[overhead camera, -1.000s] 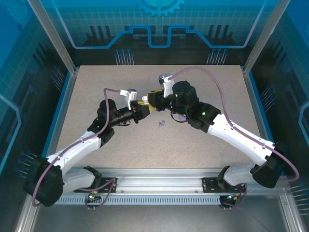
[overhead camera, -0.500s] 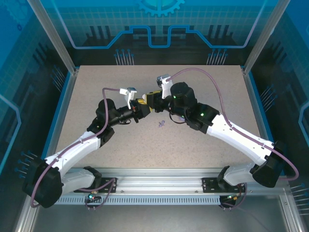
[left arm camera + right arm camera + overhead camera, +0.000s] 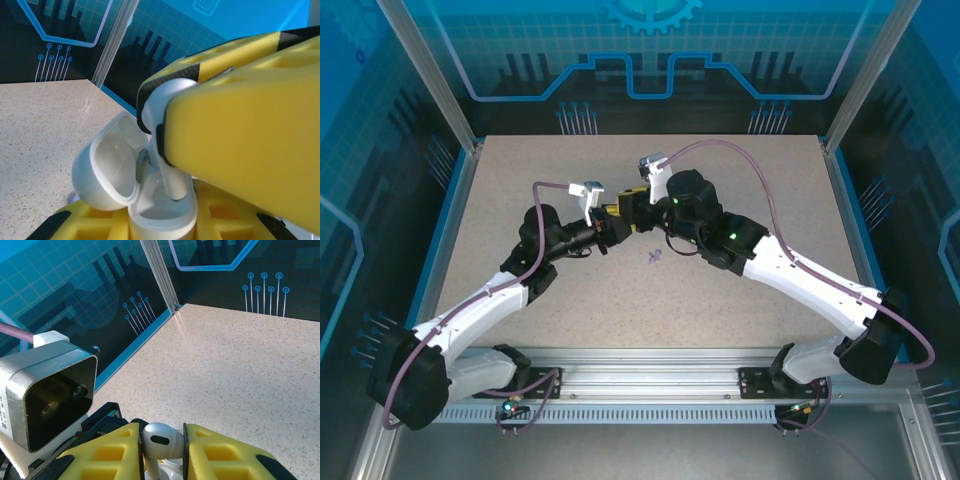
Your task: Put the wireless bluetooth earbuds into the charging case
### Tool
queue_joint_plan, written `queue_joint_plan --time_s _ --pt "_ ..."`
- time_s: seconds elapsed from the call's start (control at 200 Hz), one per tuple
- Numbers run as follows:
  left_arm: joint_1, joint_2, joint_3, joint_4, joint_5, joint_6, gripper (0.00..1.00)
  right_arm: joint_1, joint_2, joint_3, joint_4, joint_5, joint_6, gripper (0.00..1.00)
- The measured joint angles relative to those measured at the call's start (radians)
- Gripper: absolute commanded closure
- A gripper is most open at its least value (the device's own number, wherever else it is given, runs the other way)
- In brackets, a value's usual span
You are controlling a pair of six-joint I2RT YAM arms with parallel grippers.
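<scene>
My left gripper point(image 3: 160, 224) is shut on the white charging case point(image 3: 160, 212), which stands upright between its yellow fingers with the lid point(image 3: 106, 170) swung open to the left. Right above the case, my right gripper point(image 3: 161, 452) is shut on one white earbud point(image 3: 161, 440), clamping its head between the yellow pads. In the left wrist view the earbud point(image 3: 170, 182) points stem down, and the stem tip is inside the case's open well. From above, the left gripper point(image 3: 609, 224) and right gripper point(image 3: 631, 207) meet at the table's middle.
A tiny purplish piece point(image 3: 655, 256) lies on the speckled table point(image 3: 720, 310) just in front of the two grippers. The left wrist camera housing point(image 3: 50, 390) sits close to the right gripper's left side. Blue glass walls enclose the table.
My right gripper has shifted a little to the left, over the left gripper, and now covers the white piece that showed between them. The left arm has barely moved.
</scene>
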Motion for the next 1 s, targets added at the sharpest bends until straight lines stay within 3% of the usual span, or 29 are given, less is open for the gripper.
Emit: queue_joint_plan --time_s 0.725,1.001 --pt "-0.002 -0.028 0.002 -0.015 -0.030 0.003 0.89 0.009 -0.002 0.001 0.019 0.003 -0.023 0.75" --pt "-0.003 -0.031 0.002 -0.019 -0.031 0.003 0.89 0.012 -0.006 0.001 0.019 0.003 -0.033 0.69"
